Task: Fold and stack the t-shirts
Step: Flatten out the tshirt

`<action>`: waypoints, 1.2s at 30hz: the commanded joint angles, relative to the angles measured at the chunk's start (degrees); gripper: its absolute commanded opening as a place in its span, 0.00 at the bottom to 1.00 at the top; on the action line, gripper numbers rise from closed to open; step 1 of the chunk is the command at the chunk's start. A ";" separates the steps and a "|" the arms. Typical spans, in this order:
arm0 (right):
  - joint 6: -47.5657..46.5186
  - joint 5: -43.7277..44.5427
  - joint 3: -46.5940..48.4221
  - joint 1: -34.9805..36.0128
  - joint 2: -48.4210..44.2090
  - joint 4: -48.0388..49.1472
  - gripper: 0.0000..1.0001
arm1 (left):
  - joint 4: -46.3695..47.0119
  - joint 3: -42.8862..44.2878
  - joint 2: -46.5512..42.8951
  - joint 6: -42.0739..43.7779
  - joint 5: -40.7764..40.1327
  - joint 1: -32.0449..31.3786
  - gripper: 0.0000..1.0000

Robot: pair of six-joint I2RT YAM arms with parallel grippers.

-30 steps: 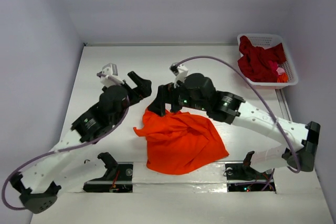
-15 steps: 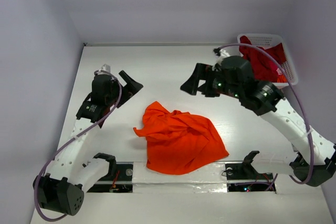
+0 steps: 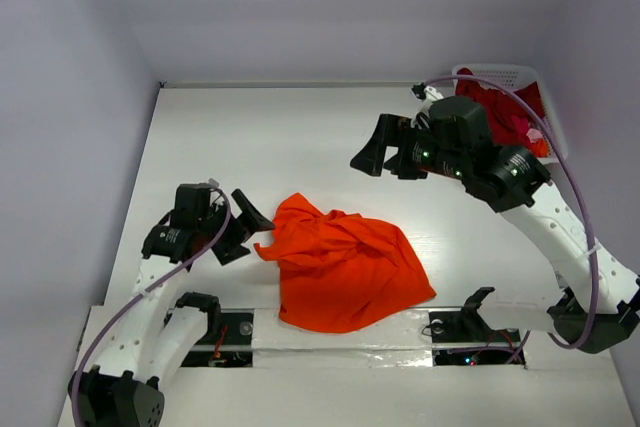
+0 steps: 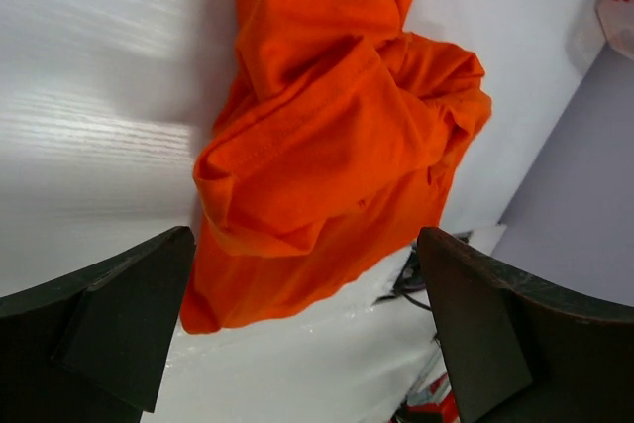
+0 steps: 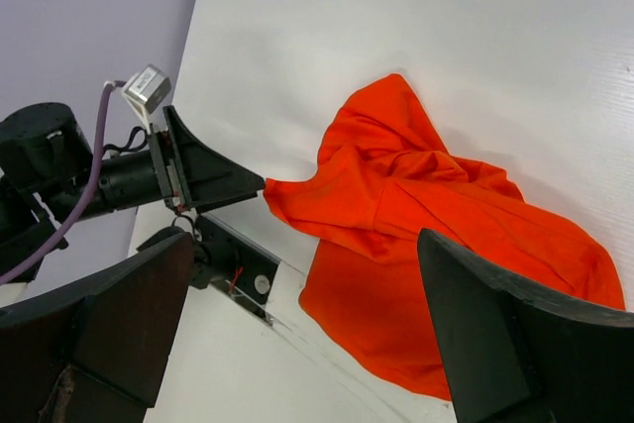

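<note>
A bright orange-red t-shirt lies crumpled on the white table near the front edge, and shows in the left wrist view and right wrist view too. My left gripper is open just left of the shirt's left corner, apart from the cloth, with nothing between its fingers. My right gripper hangs open and high behind the shirt, holding nothing. Dark crimson t-shirts are heaped in the white basket, partly hidden by the right arm.
The basket stands at the back right corner against the wall. Both arm bases and their cables sit along the front edge. Grey walls close in the table on the left, back and right.
My left gripper has swung down and toward the front, from the back left to the shirt's left corner. The right arm left the shirt and rose to the back right. The shirt stays put.
</note>
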 commanded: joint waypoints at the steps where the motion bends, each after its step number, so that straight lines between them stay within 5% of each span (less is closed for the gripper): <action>1: -1.42 -1.31 2.07 -0.41 0.07 0.00 1.00 | -1.46 -1.98 -0.90 -1.65 6.33 0.31 0.94; 6: -1.59 -1.75 2.42 -0.94 -0.19 0.09 1.00 | 0.83 -4.89 -2.74 -5.69 8.56 0.31 0.91; 11: -2.47 -2.01 2.50 -0.94 -0.63 -0.62 1.00 | 1.71 -4.98 -2.31 -8.50 6.10 0.31 0.76; 19: -3.00 -3.06 1.80 -0.94 -1.07 -0.27 1.00 | -0.83 -1.82 -2.31 -7.99 -1.63 0.31 0.72; 25: -3.26 -3.51 2.42 -0.94 -0.72 0.17 1.00 | -1.19 -1.03 -1.08 -7.55 -4.27 0.31 0.61; 36: -2.91 -4.03 1.36 -1.46 -1.16 0.79 1.00 | 0.65 -2.52 0.68 -7.46 -2.70 0.31 0.54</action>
